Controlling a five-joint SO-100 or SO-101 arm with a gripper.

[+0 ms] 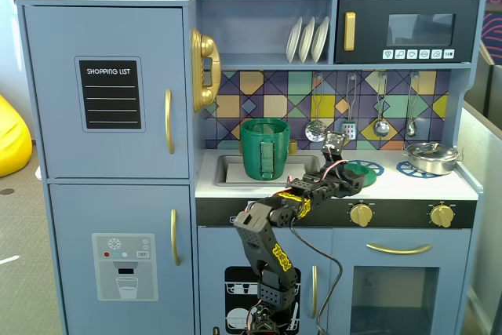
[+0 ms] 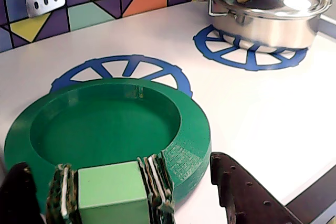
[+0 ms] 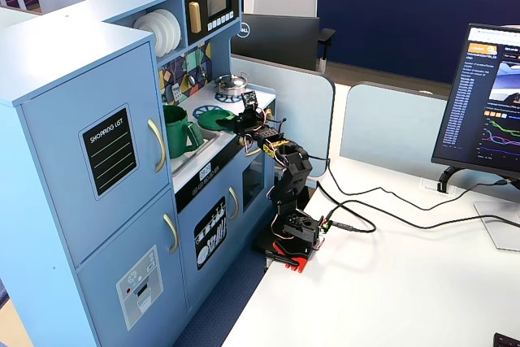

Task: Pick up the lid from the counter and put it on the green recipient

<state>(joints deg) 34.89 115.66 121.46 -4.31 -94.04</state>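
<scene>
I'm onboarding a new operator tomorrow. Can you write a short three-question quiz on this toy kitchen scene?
1. True or false: the lid already sits on the green recipient.
2. In the wrist view, what does the steel pot stand on? A) the sink B) a blue burner ring C) the shelf
3. Fill in: in the wrist view, the claw is at the lid's near ____.

Key
1. False; the lid lies on the counter, partly over another burner ring.
2. B
3. Rim; whether the claw has closed on it cannot be told.
</scene>
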